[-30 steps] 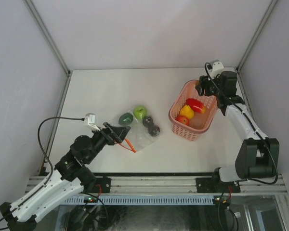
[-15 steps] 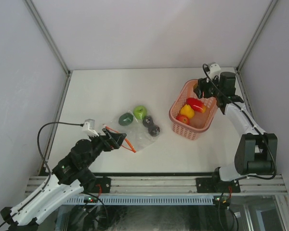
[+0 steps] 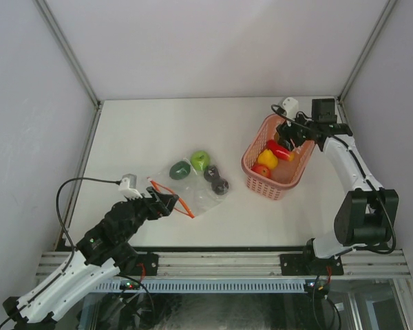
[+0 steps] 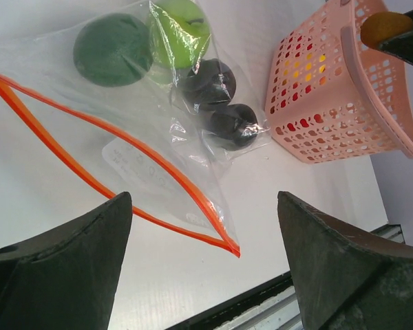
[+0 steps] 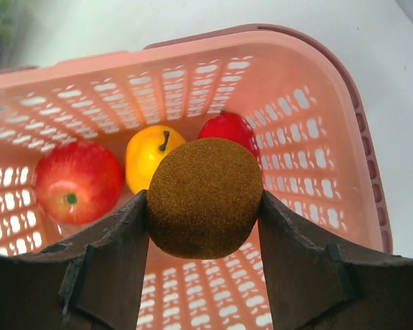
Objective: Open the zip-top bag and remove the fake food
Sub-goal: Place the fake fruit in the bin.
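The zip-top bag [image 3: 201, 197] lies flat near the table's front, its orange-red zip strip [image 4: 89, 175] parted into an open mouth. At its far end lie fake food pieces: a dark green one [image 4: 113, 49], a light green one [image 4: 179, 31] and two blackish ones [image 4: 208, 81]. My left gripper [image 3: 164, 202] hovers open just short of the strip's corner, holding nothing. My right gripper [image 5: 205, 210] is shut on a brown fuzzy fruit [image 5: 205, 196] above the pink basket [image 5: 310, 124]. In the basket lie a red apple [image 5: 78, 180], a yellow fruit [image 5: 151, 155] and a red piece [image 5: 227, 128].
The pink basket [image 3: 291, 180] stands at the right of the table, near the right wall. The metal rail [image 3: 220, 265] runs along the near edge just behind my left gripper. White walls close in the table on three sides.
My left gripper has drawn back from the bag's mouth toward the near edge, its jaws narrowing slightly. My right gripper has swung further over the basket with the brown fruit.
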